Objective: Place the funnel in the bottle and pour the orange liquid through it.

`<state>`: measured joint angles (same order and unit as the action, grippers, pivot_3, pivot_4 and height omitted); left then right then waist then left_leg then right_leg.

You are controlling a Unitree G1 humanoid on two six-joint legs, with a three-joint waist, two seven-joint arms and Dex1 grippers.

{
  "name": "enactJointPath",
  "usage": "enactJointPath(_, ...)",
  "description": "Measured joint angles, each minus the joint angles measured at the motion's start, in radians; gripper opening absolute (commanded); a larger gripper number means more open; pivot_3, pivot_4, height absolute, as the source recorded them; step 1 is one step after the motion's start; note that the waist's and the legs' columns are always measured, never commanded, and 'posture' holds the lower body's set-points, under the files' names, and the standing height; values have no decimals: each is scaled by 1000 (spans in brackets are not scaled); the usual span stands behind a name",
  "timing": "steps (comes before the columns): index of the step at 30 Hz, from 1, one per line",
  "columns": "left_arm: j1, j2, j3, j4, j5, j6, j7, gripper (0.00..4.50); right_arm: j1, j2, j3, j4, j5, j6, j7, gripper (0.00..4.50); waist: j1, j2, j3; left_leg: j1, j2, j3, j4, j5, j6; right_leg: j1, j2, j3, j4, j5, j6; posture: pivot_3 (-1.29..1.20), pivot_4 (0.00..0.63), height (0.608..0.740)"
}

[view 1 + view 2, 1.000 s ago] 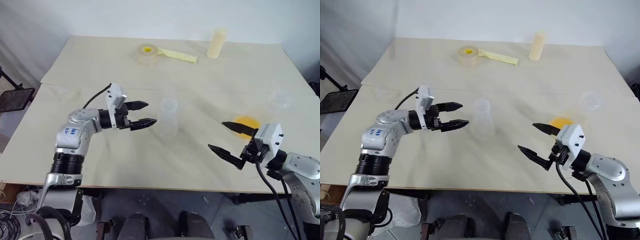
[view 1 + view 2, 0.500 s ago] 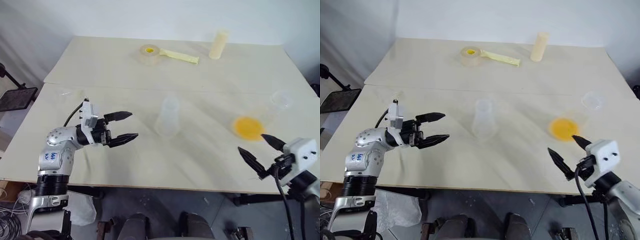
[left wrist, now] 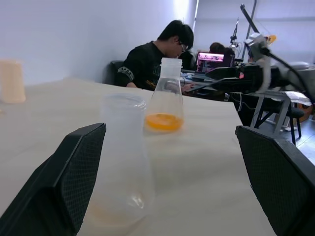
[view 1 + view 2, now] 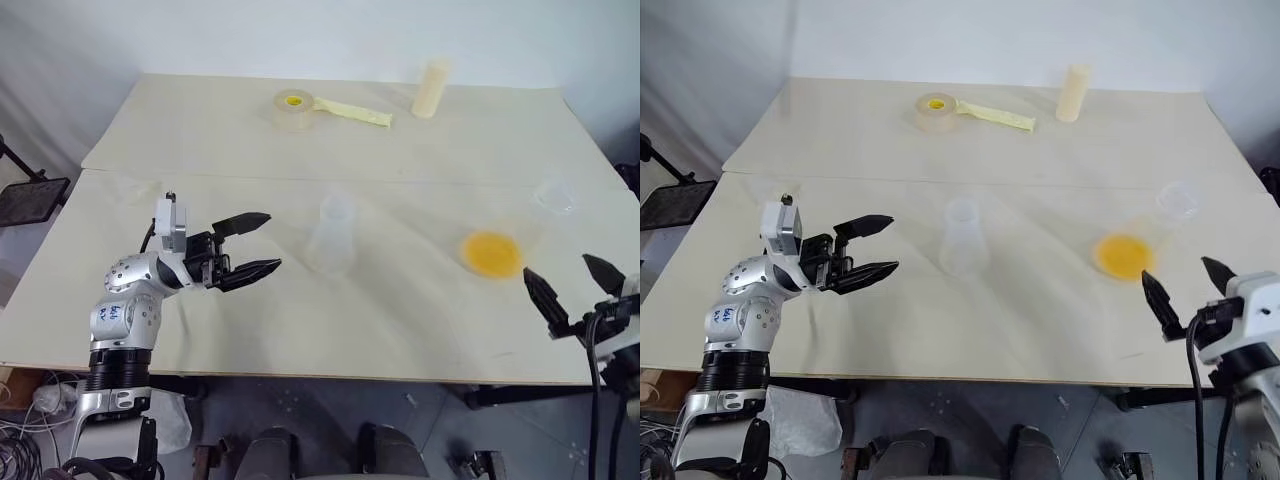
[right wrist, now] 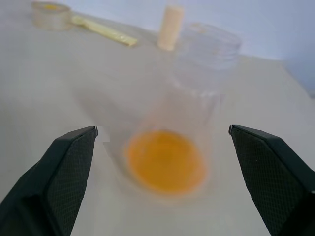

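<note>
The clear, empty flask-shaped bottle (image 4: 332, 236) stands upright at the table's middle. Right of it, a second clear flask (image 4: 553, 194) holds the orange liquid (image 4: 493, 254) in its wide base. A faint clear shape (image 4: 762, 186) lies near the table's left edge; I cannot tell whether it is the funnel. My left gripper (image 4: 272, 240) is open and empty, pointing at the bottle from its left, a hand's width away. My right gripper (image 4: 556, 265) is open and empty at the table's front right, its fingers (image 5: 59, 172) either side of the orange flask but short of it.
At the back of the table are a tape roll (image 4: 294, 107) with a yellow strip (image 4: 355, 111) and a cream cylinder (image 4: 431, 88). A black stand (image 4: 28, 196) sits off the left edge. People (image 3: 156, 55) sit at desks beyond the table in the left wrist view.
My right gripper has swung out to the right and turned from pointing left to pointing forward at the orange flask. My left gripper has drawn back leftward from the bottle.
</note>
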<state>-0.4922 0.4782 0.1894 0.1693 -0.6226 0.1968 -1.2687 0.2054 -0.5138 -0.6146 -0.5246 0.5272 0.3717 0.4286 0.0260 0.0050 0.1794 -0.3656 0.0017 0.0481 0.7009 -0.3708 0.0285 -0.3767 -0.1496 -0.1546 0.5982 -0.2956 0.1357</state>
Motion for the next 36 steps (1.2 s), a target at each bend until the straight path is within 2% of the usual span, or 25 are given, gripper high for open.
enactJointPath(14, 28, -10, 7, -42, -3, -10, 34, 4479, -263, -10, 80, 218, -67, -5, -51, 4500, -2, 1, 0, 0, 0, 0, 0, 0, 0, 0, 0, 0, 0, 0, 0, 0, 150, 740)
enactJointPath(19, 32, -12, 7, -43, -3, -19, 48, 4479, -281, -10, 100, 231, -77, -6, -51, 4500, -1, 1, 0, -1, 0, 1, 0, 0, 0, 0, 0, -1, 0, 0, 0, 0, 150, 740)
enactJointPath(23, 38, -12, 9, -46, -1, -29, 76, 4479, -248, -18, 95, 179, -66, 15, -51, 4500, -1, 1, 0, -1, 0, 0, 0, 0, 0, 0, 0, -1, 0, 0, 0, 0, 150, 740)
enactJointPath(30, 76, 16, 47, -46, 22, -61, 156, 4479, -99, -37, 52, 2, 34, 99, -19, 4500, 0, 2, 0, -1, 0, -1, 0, 0, 0, 0, 0, 0, 0, 0, 0, 0, 150, 740)
enactJointPath(36, 158, 77, 116, -60, 51, -76, 249, 4479, 47, -143, 61, -180, 190, 183, 131, 4500, -2, 1, 0, 0, 1, 0, -1, 0, 0, 0, 0, 0, 0, 0, 0, 0, 150, 740)
